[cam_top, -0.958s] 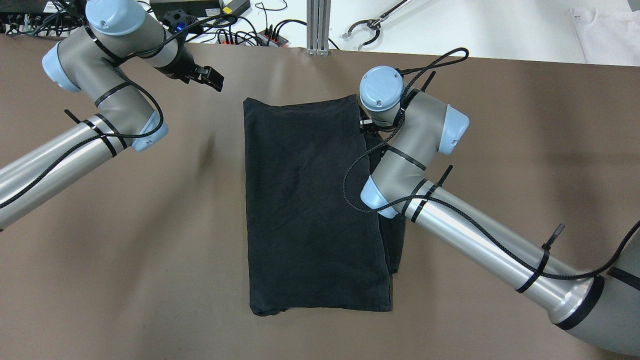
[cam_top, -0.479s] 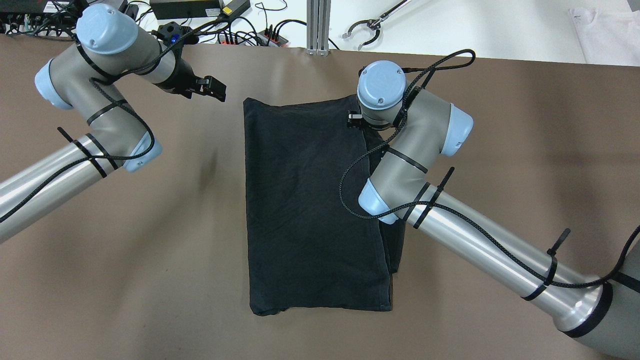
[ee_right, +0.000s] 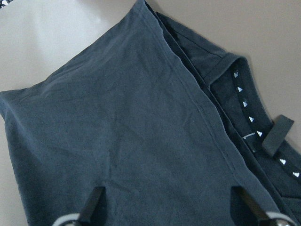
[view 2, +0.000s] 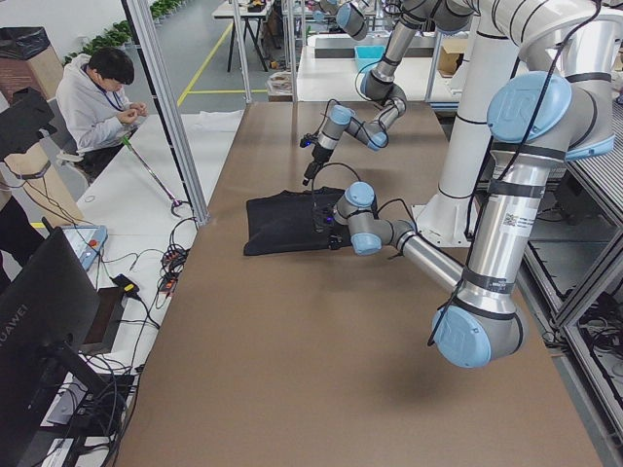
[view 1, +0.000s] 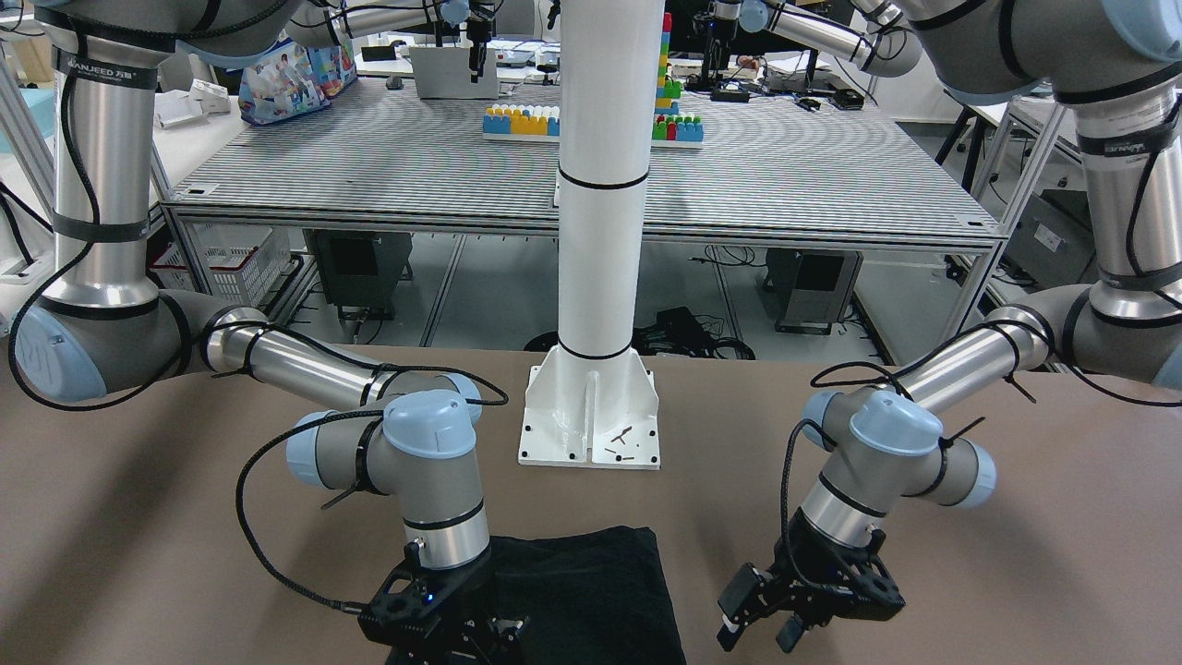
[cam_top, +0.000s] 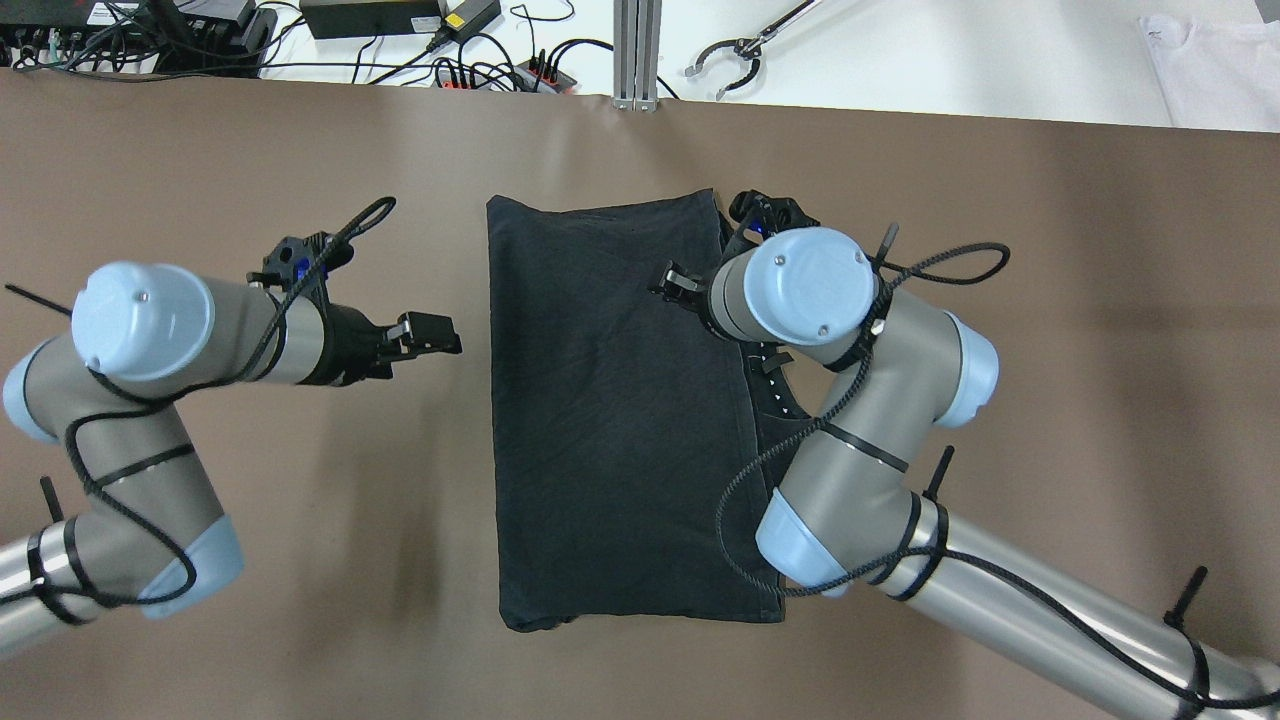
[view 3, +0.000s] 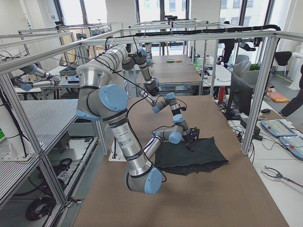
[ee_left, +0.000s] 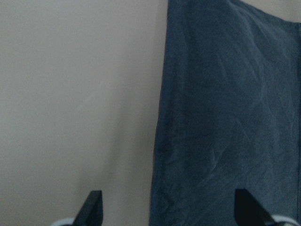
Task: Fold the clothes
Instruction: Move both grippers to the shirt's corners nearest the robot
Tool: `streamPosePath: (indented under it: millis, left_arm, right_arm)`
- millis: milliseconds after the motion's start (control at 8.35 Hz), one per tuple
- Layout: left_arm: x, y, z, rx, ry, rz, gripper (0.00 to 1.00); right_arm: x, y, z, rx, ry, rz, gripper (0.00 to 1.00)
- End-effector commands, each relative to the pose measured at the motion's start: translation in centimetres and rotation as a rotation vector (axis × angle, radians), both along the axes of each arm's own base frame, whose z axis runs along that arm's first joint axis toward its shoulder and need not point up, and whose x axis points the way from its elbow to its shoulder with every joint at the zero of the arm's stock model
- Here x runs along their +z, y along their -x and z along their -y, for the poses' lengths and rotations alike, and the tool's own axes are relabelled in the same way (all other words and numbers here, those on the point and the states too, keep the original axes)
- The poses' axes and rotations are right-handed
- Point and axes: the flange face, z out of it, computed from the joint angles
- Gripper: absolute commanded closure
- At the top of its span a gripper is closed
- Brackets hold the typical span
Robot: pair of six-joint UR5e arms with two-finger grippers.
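Observation:
The clothes (cam_top: pixel 620 420) are one black fabric piece, folded into a tall rectangle and lying flat on the brown table (cam_top: pixel 1050 300). An inner layer with small white triangles (ee_right: pixel 249 117) shows along its right edge. My left gripper (cam_top: pixel 435 335) hovers open just off the cloth's left edge, which runs between its fingertips (ee_left: pixel 94 207) in the left wrist view. Open as well, my right gripper (cam_top: pixel 675 280) hangs above the cloth's far right part, with fabric (ee_right: pixel 141 141) under it and nothing held. In the front-facing view the left gripper (view 1: pixel 794 614) is beside the cloth (view 1: pixel 591 591).
The white pillar's base plate (view 1: pixel 589 420) stands at the table's robot side. Cables and power bricks (cam_top: pixel 400 20), a grabber tool (cam_top: pixel 735 55) and a white garment (cam_top: pixel 1210 60) lie on the white bench beyond the far edge. A person (view 2: pixel 92 92) sits there.
The left arm swung from the cloth's far left corner toward the robot, so its gripper is now beside the left edge. The right wrist drew back and left over the cloth. The cloth stayed put.

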Motion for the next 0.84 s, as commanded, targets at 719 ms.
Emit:
streamPosePath:
  millis: [719]
  left_arm:
    - [-1.0,-12.6,-20.0,-0.182,0.259,-0.179,0.00]
  right_arm:
    - [4.0,2.5,-11.1,0.178,0.095,0.267,0.08]
